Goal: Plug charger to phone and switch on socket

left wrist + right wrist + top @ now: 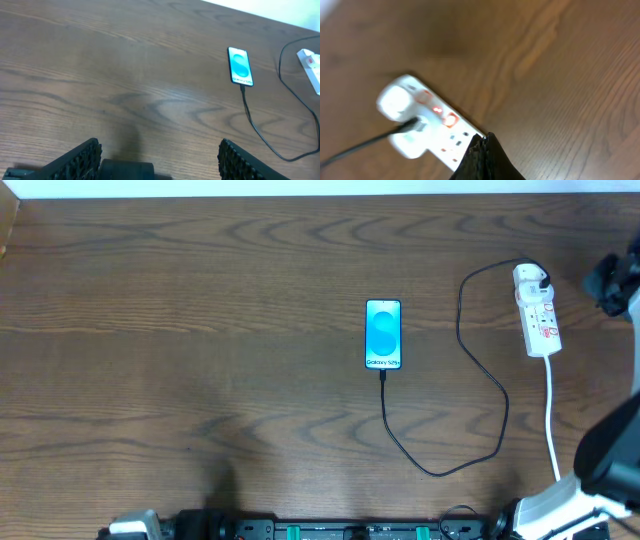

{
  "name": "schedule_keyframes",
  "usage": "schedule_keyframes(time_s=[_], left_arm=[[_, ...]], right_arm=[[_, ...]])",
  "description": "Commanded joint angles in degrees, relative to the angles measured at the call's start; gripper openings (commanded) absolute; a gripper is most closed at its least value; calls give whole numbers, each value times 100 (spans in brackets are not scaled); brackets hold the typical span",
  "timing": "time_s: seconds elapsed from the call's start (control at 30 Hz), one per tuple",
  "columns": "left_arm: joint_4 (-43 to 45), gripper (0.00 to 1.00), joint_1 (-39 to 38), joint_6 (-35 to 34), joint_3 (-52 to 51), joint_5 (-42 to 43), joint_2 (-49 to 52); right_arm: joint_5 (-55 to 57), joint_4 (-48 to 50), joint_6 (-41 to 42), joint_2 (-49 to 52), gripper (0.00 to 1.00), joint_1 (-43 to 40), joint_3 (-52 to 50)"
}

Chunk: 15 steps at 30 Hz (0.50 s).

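Shut, empty right pincer [484,147] hovers near the white, red-marked power-strip socket [540,320], its thin black charger cable [482,372] reaching the slim blue-screened phone [383,333] mid-way across the brown wooden desk [200,300]; left pincer [159,154] gapes empty; an off-centre press could shove the strip, tugging the cable.

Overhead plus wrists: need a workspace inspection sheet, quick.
Surface: wooden table, bare grain.
Job's things: phone face up, screen lit; charger tip at its lower edge, looks plugged in; socket at right, switch state unclear from blur.
Clutter: nothing seen.
Grippers: left claw open over bare wood; right claw shut, empty, beside the socket.
Cables: black charger loops from plug to phone; white cord runs from the socket to the near edge.
Surroundings: arm bases along the near edge.
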Motion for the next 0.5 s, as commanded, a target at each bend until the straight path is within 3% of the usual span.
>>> schedule_keyframes(time_s=[0.0, 0.47], left_arm=[[4, 74, -17, 52, 22, -55, -243], [-76, 75, -17, 52, 22, -55, -691]], right_arm=[[-273, 149, 68, -492, 1, 28, 20], [-2234, 1482, 107, -2323, 1, 28, 20]])
